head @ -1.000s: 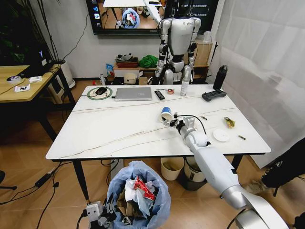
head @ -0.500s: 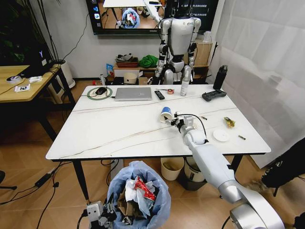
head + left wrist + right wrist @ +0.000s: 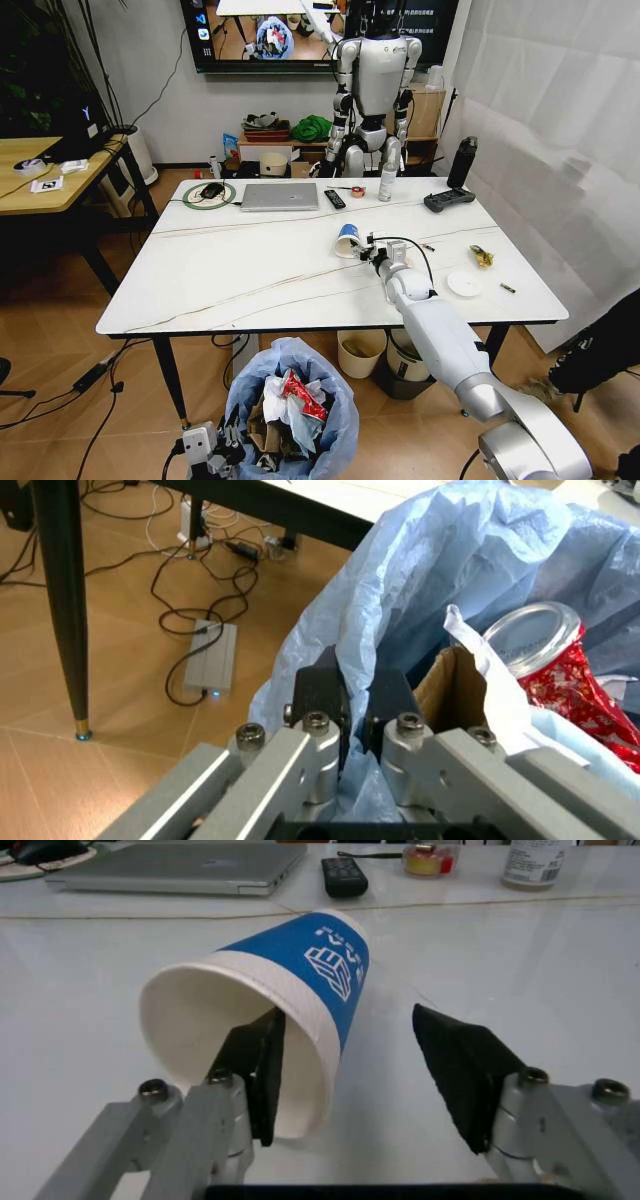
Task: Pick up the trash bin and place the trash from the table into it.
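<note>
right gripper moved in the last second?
Yes. The right gripper has crept forward toward the laptop, closing on the cup; one finger is now inside the cup's mouth.

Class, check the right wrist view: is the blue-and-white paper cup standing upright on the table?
No: the paper cup lies on its side on the table, open mouth toward the right gripper.

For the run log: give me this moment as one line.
left gripper: shut on trash bin bag rim, below table | right gripper: open, one finger inside tipped paper cup | cup not yet lifted
</note>
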